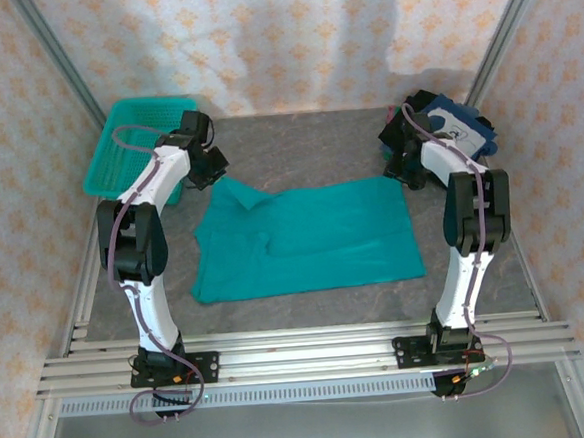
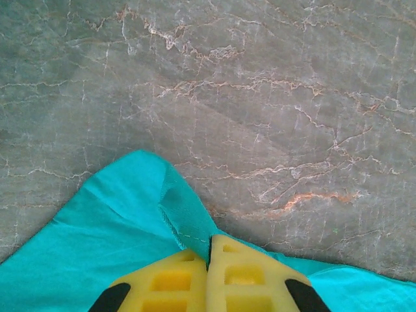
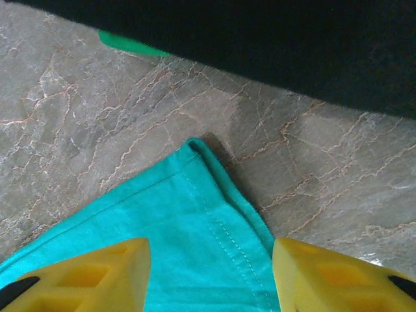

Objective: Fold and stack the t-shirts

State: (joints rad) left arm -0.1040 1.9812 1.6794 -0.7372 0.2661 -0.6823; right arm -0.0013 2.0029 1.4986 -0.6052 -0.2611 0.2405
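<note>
While the teal shirt (image 1: pixel 308 238) lies spread out in the middle of the table, a bit rumpled at its far left corner, the left gripper (image 2: pixel 209 244) is pinched tight on that corner, with a bit of cloth between its yellow fingers (image 2: pixel 247 273). The right gripper (image 3: pixel 209 247) sits at the far right corner with its jaws partly apart, one on each side of the hem. It has hold of nothing yet.

I think the next bit is to grab that corner too and fold the shirt over. If the right jaws close on too little cloth, the corner could slip out and the fold would go crooked. The left pinch looks small too, so a hard pull might tug it loose.

A pile of dark shirts (image 1: pixel 456 127) waits just behind the right arm, and a green basket (image 1: pixel 126 140) stands at the far left. The table (image 1: pixel 297 143) is grey stone with thin cracks, and flowery walls (image 1: pixel 289 39) stand around it.
</note>
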